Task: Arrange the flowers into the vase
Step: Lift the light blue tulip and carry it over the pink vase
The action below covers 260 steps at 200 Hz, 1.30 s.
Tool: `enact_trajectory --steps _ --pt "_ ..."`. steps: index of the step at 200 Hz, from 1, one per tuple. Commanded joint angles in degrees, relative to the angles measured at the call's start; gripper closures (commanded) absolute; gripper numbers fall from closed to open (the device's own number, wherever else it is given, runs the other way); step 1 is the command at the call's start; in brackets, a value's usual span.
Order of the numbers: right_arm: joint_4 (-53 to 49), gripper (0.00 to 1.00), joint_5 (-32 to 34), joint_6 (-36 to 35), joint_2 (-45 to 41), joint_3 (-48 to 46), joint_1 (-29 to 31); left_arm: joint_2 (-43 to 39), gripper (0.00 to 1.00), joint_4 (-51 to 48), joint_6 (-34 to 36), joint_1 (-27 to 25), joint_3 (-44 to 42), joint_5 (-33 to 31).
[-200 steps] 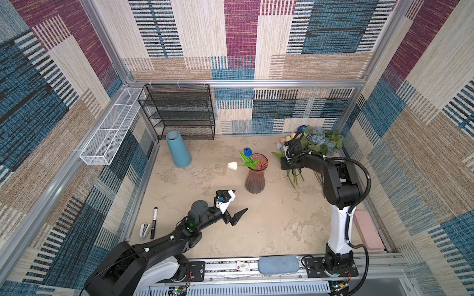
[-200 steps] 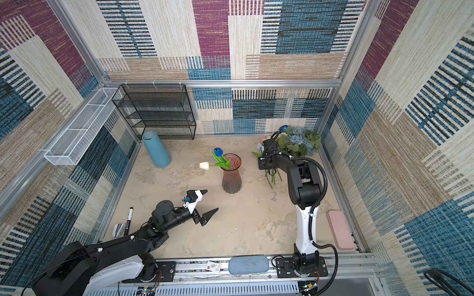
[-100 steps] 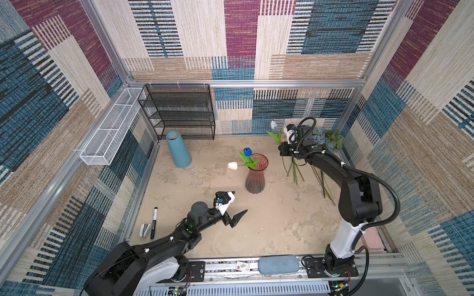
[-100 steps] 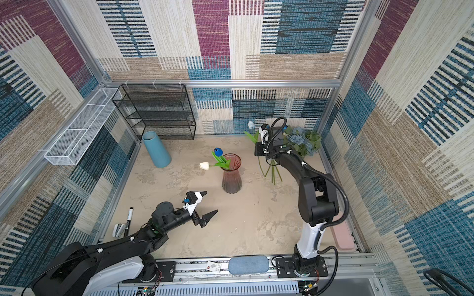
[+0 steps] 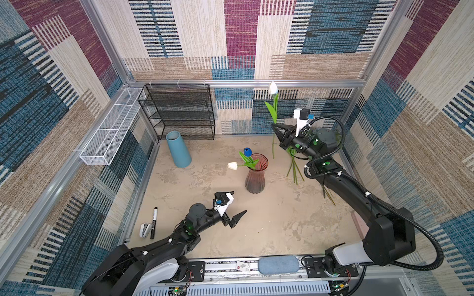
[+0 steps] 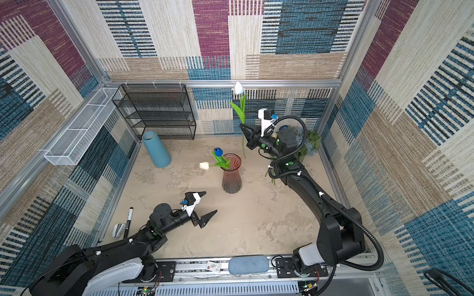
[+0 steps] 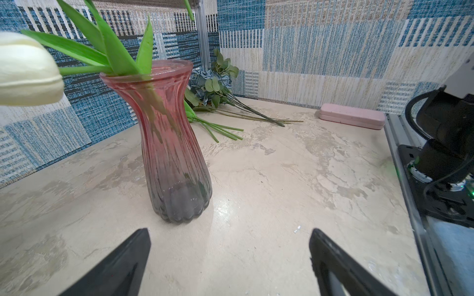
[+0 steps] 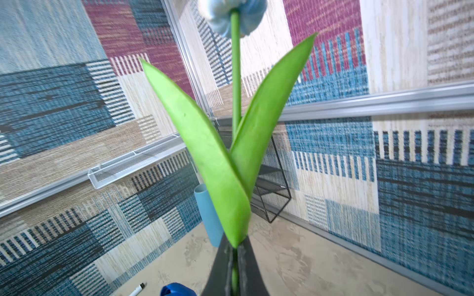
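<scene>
A pink ribbed glass vase [image 5: 256, 176] [image 6: 231, 176] [image 7: 169, 143] stands mid-table, with a blue tulip [image 5: 247, 151] and a white tulip [image 5: 232, 165] in it. My right gripper [image 5: 274, 126] [image 6: 242, 125] [image 8: 234, 246] is shut on the green stem of a pale blue-white tulip [image 5: 273, 87] [image 6: 238, 87] [image 8: 218, 166]. It holds the tulip upright, high above the table, behind and to the right of the vase. More flowers [image 5: 295, 169] [image 6: 307, 146] [image 7: 213, 87] lie at the back right. My left gripper [image 5: 238, 202] [image 6: 209, 202] [image 7: 229, 230] is open and empty in front of the vase.
A blue cylinder [image 5: 178, 148] stands at the back left beside a black mesh rack [image 5: 177, 110]. A white wire basket [image 5: 110, 128] hangs on the left wall. A marker [image 5: 154, 222] and a small white object [image 5: 145, 230] lie front left. A pink case [image 7: 352, 119] is at the right edge.
My right gripper has risen from the flower pile at the back right, lifting the tulip upright and a little to the left. The left arm has barely moved.
</scene>
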Motion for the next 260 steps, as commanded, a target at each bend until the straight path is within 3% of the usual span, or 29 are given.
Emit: enact_trajectory --steps 1,62,159,260 --pt "12.4 1.0 -1.4 2.3 -2.0 -1.9 1.2 -1.1 0.01 1.7 0.3 0.0 0.1 -0.1" --pt "23.1 1.0 -1.4 2.8 -4.6 -7.6 4.1 2.2 0.01 4.6 0.4 -0.1 0.1 0.4" --pt "34.2 1.0 0.0 5.2 2.6 -9.6 6.4 1.0 0.01 3.3 0.9 -0.1 -0.1 -0.4" --pt "29.6 1.0 10.0 -2.2 5.8 -11.9 6.5 1.0 0.01 4.1 1.6 -0.1 0.6 -0.4"
